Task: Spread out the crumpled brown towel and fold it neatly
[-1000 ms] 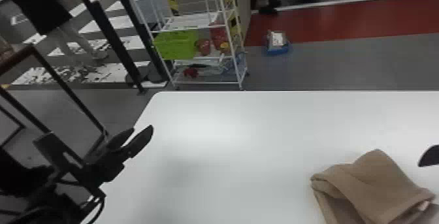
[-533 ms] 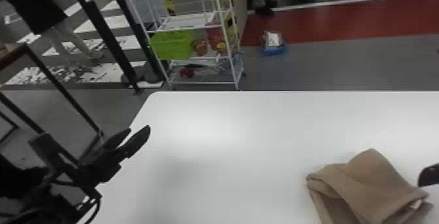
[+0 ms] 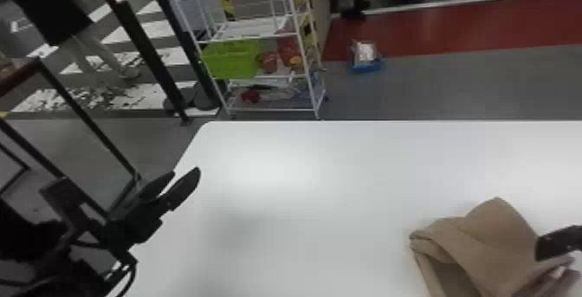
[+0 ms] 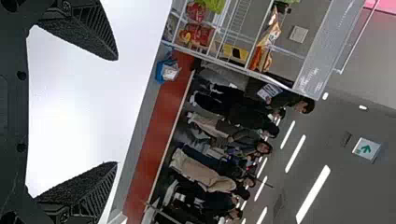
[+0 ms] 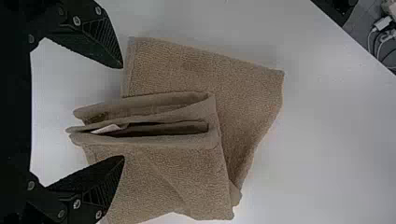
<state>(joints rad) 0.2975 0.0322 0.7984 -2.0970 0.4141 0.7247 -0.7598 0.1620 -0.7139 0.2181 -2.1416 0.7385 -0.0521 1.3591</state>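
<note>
The brown towel point(image 3: 485, 240) lies crumpled, with folded layers, on the right part of the white table. At the right edge of the head view, my right gripper point(image 3: 558, 243) is over the towel's right side. In the right wrist view my right gripper point(image 5: 123, 112) is open, its fingers on either side of the towel's stacked folds point(image 5: 154, 114); a small white tag point(image 5: 106, 129) peeks out between layers. My left gripper point(image 3: 187, 174) is parked at the table's left edge, away from the towel; in the left wrist view the left gripper point(image 4: 116, 111) stands open and holds nothing.
The white table point(image 3: 303, 196) extends left of the towel. Beyond its far edge stand a white wire rack point(image 3: 260, 32) with a green basket point(image 3: 231, 60) and a blue container point(image 3: 366, 60) on the floor. A dark-framed rail point(image 3: 86, 118) is at the left.
The right gripper has come a little farther into the head view, down toward the towel's right side. The left arm has shifted slightly in the head view, along with the background. The towel keeps its shape.
</note>
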